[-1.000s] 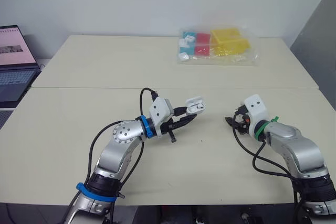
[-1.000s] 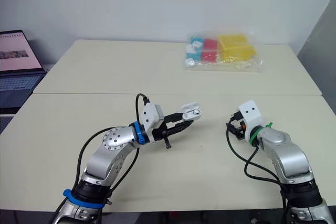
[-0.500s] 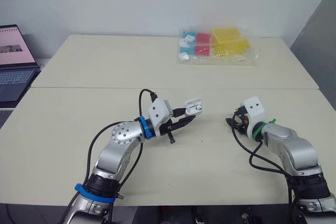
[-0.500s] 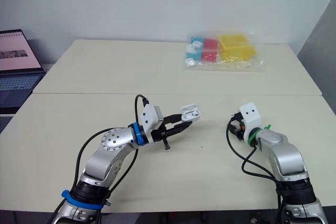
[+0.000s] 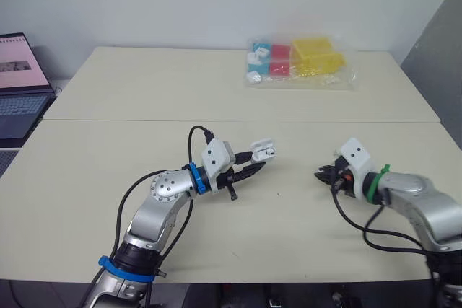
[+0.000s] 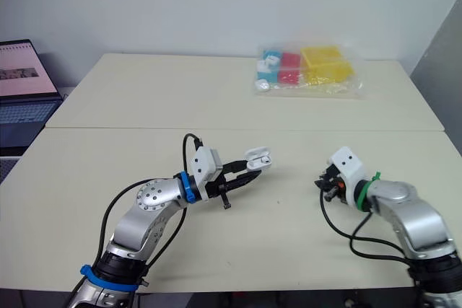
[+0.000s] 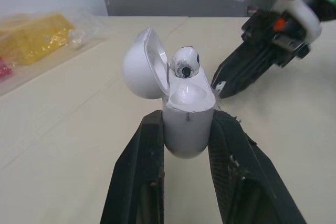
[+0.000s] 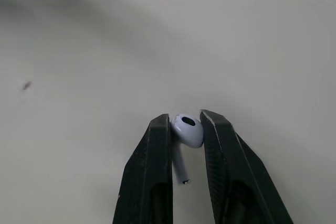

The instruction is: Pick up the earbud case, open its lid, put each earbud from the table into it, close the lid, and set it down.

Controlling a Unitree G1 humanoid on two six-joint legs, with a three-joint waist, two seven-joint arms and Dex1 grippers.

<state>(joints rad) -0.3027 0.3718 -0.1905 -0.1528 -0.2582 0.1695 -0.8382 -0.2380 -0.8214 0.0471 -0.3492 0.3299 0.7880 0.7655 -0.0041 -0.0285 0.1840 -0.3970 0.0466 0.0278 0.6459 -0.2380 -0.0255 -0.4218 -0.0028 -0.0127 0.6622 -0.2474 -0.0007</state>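
The left arm was bent at the elbow, its forearm reaching forward and inward over the near part of the pale beige tabletop [image 5: 144, 91], and the left end effector [image 5: 253, 165] was clenched on the lower body of the small white glossy earbud case [image 7: 187, 127], one black finger on each side. The case was held above the tabletop, roughly upright along the fingers, with its rounded lid [image 7: 140, 65] swung open to one side. A white earbud with a dark tip [image 7: 185, 62] sat in the mouth of the case, its head standing above the rim. The right arm lay low at the right edge of the tabletop, its forearm angled inward so that the right end effector [image 5: 323, 174] pointed toward the left one, the two well apart with bare surface between them. Its two black fingers were closed on a second white earbud [image 8: 189, 129], gripping the bulb with the thin stem running back between them; whether the earbud cleared the tabletop could not be told. On the far part of the tabletop lay a clear plastic bag of yellow, red and blue boxes [image 5: 299, 63], and an open laptop [image 5: 18, 88] stood off the left edge.
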